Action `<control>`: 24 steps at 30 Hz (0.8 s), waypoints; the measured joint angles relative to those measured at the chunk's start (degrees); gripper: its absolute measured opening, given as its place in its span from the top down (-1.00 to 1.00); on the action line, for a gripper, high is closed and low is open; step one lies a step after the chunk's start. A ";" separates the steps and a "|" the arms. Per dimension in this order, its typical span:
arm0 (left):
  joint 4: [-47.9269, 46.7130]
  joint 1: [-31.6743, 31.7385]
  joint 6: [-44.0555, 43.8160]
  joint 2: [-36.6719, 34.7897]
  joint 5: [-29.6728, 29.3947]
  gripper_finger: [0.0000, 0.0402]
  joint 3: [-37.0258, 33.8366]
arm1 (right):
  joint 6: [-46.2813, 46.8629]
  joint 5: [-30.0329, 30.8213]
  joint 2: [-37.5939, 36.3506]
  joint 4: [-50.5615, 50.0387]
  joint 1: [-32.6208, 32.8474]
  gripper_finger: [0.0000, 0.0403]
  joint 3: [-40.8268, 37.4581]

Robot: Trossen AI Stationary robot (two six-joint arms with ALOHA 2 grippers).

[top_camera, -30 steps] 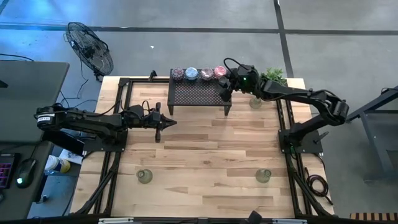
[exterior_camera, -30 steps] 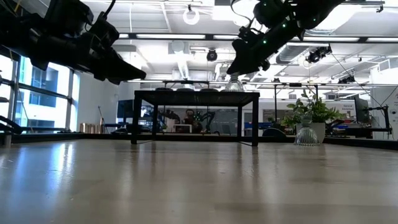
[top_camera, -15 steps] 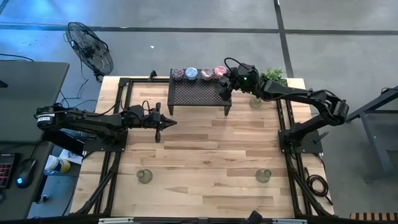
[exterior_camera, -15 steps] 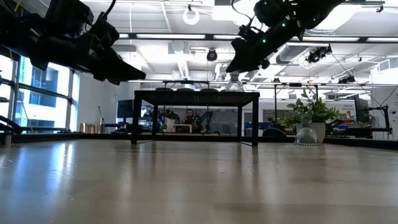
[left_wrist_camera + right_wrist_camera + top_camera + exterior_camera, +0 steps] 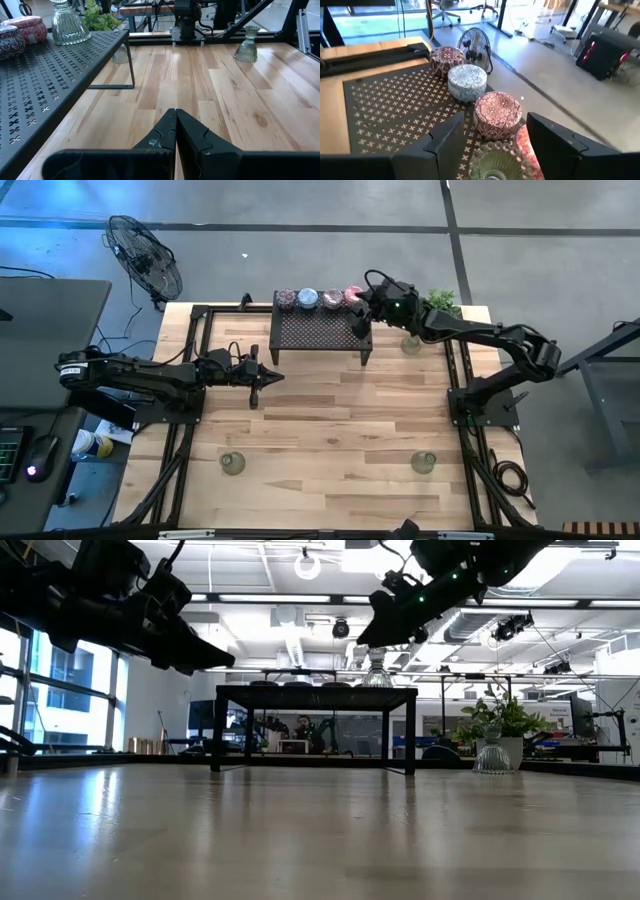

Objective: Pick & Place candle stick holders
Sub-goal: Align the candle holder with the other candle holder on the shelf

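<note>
Several patterned candle tins stand in a row along the far edge of the black mesh rack. A clear ribbed glass holder stands on the rack's right end, also seen in the low view. My right gripper hovers open just above it, tipped slightly down, its fingers either side and a gap showing below them. Two glass holders rest near the table's front edge, and another beside the plant. My left gripper waits shut at mid-left.
A green leafy plant stands at the far right corner, right behind my right arm. Black frame rails run along the table's left and right sides. Bare wood lies between the rack and the front holders.
My right gripper has tipped its fingertips upward, away from the clear glass holder, which stays standing on the rack's right end. The gap between its fingers looks unchanged.
</note>
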 joint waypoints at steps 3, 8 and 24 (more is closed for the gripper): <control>-0.02 -0.01 0.01 0.00 0.00 1.00 0.00 | -2.47 1.64 -1.67 -0.16 0.59 -0.02 -0.04; -0.24 0.00 0.01 0.00 -0.17 1.00 0.00 | -5.43 7.68 -8.46 -1.28 4.37 0.17 -0.04; -0.26 0.00 -0.59 0.00 1.86 1.00 0.00 | 25.71 27.77 -17.45 -41.77 43.14 0.93 -0.02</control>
